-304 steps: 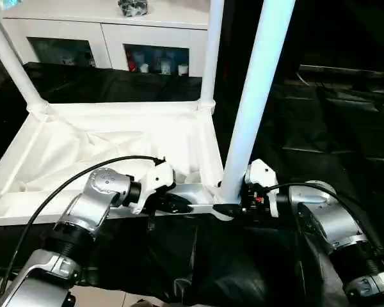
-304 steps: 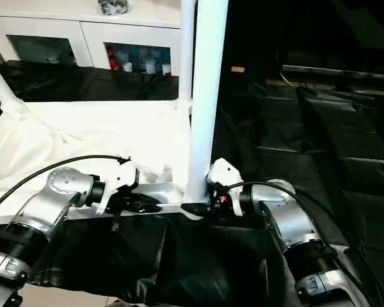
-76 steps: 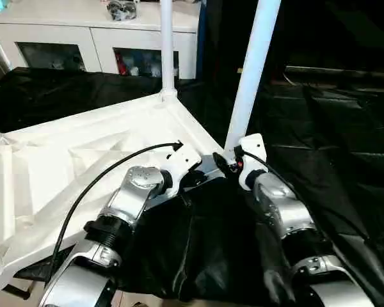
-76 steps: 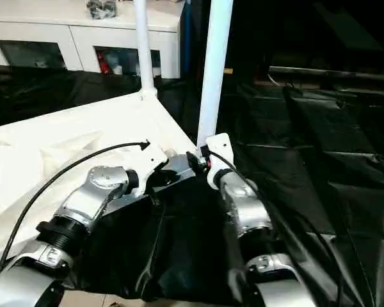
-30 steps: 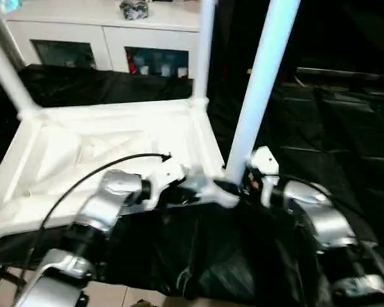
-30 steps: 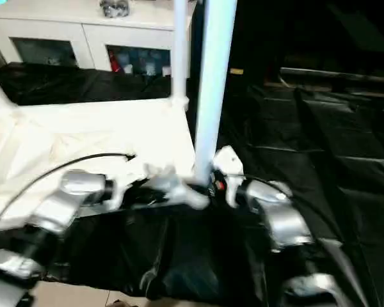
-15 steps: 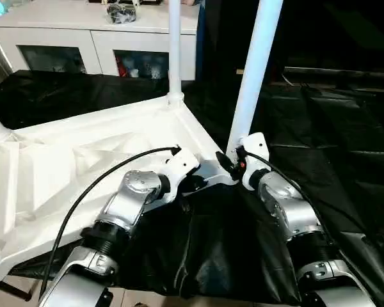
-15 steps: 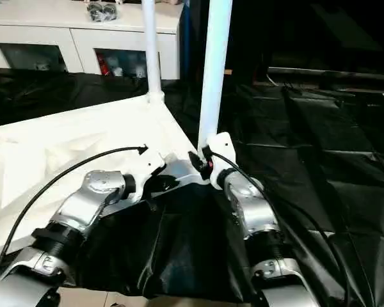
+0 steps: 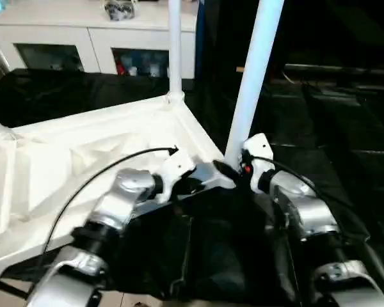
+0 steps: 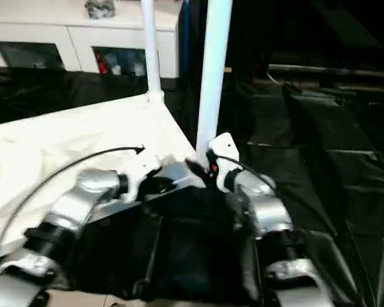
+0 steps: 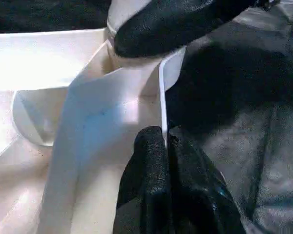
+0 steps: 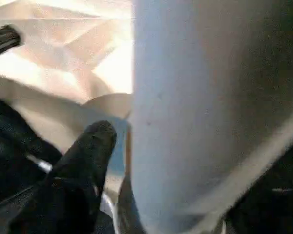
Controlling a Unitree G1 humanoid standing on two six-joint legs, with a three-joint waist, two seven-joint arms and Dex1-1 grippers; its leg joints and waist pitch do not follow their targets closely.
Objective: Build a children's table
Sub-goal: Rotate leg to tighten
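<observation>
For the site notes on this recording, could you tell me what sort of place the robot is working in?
Probably an indoor lab or demo room rather than a home: the work table is draped in black sheeting, a white cabinet with glass doors stands behind it, and the upturned children's table lies on the sheeting.

Near leg [image 9: 253, 83] top cut off, cabinet [image 9: 83, 38] contents blurred

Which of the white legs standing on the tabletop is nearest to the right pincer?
The thick near leg, rising directly beside the right pincer; the other legs stand farther back.
</observation>
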